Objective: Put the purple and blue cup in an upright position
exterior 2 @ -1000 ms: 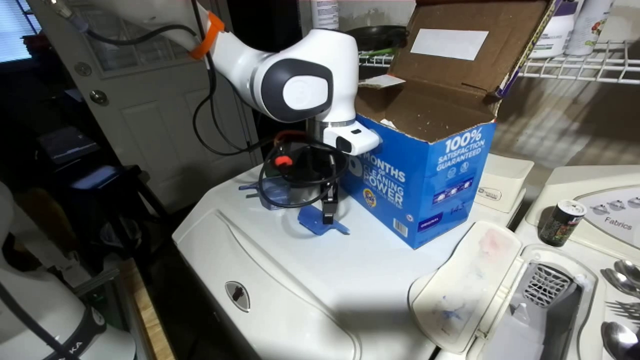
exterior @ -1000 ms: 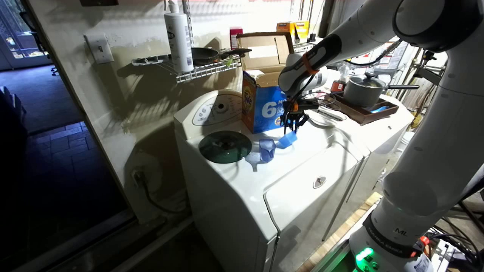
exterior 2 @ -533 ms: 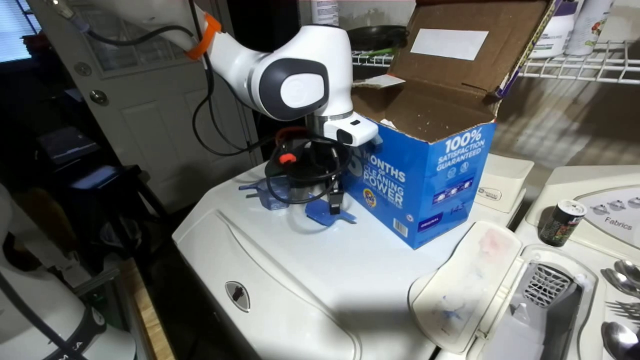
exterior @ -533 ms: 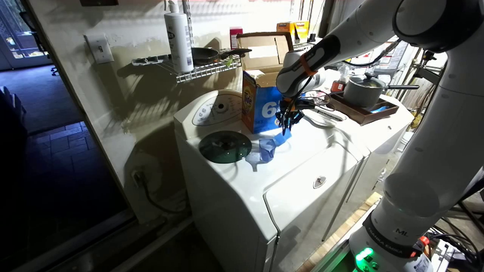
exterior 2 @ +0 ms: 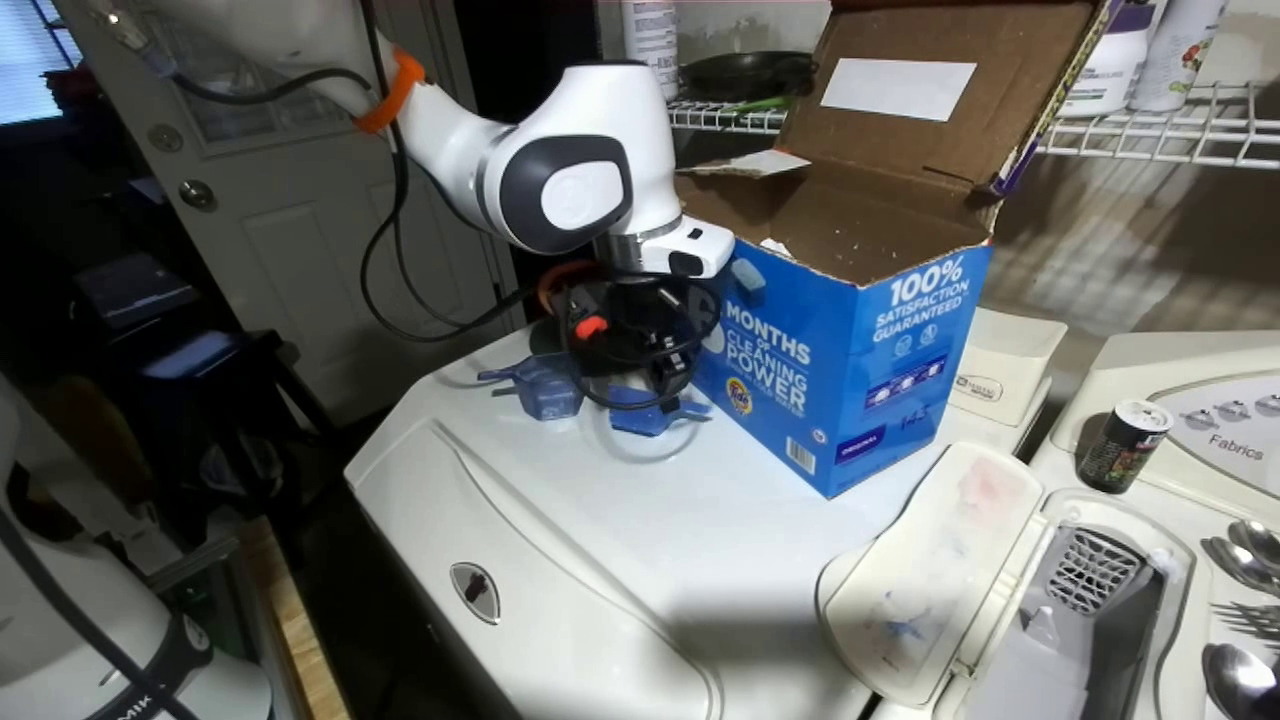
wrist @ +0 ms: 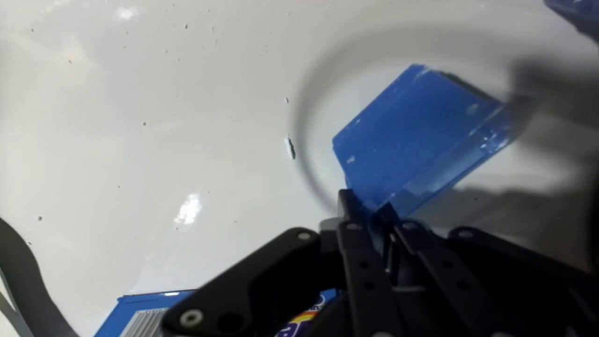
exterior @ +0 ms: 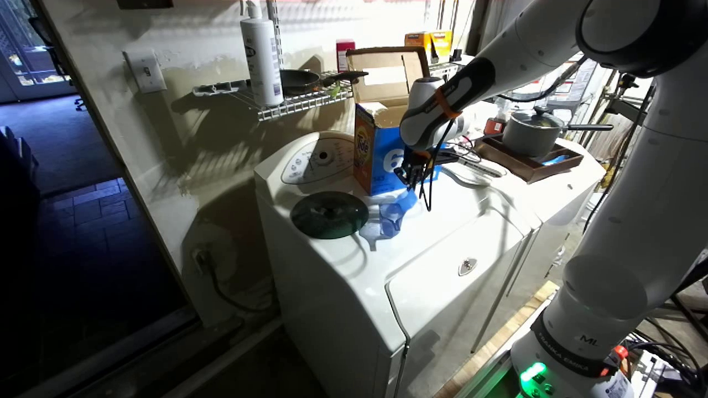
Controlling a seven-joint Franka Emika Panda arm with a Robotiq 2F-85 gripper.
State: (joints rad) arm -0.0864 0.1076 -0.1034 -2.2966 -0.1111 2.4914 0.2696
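Two small blue plastic cups with a purplish tint are on the white machine top. My gripper (wrist: 367,202) is shut on the light-blue cup (wrist: 421,135), with its fingers pinching a narrow part at one end, probably the handle. In both exterior views the light-blue cup (exterior: 408,200) (exterior 2: 640,412) is right below the gripper (exterior: 409,185) (exterior 2: 665,385), at or just above the surface. I cannot tell which way its opening faces. The more purple cup (exterior: 390,224) (exterior 2: 552,388) stands close beside it; only its edge shows in the wrist view (wrist: 580,7).
The Tide cardboard box (exterior: 370,155) (exterior 2: 910,400) stands directly behind the gripper. A round green disc (exterior: 315,224) lies beyond the purple cup. A hanging cable loop (exterior 2: 620,405) surrounds the gripper. A pot (exterior: 531,135) in a brown tray and an open white container (exterior 2: 930,590) are farther along.
The gripper has moved toward the purple cup and the green disc, and the light-blue cup has moved with it. The cup has turned to look more level. The purple cup has stayed in place.
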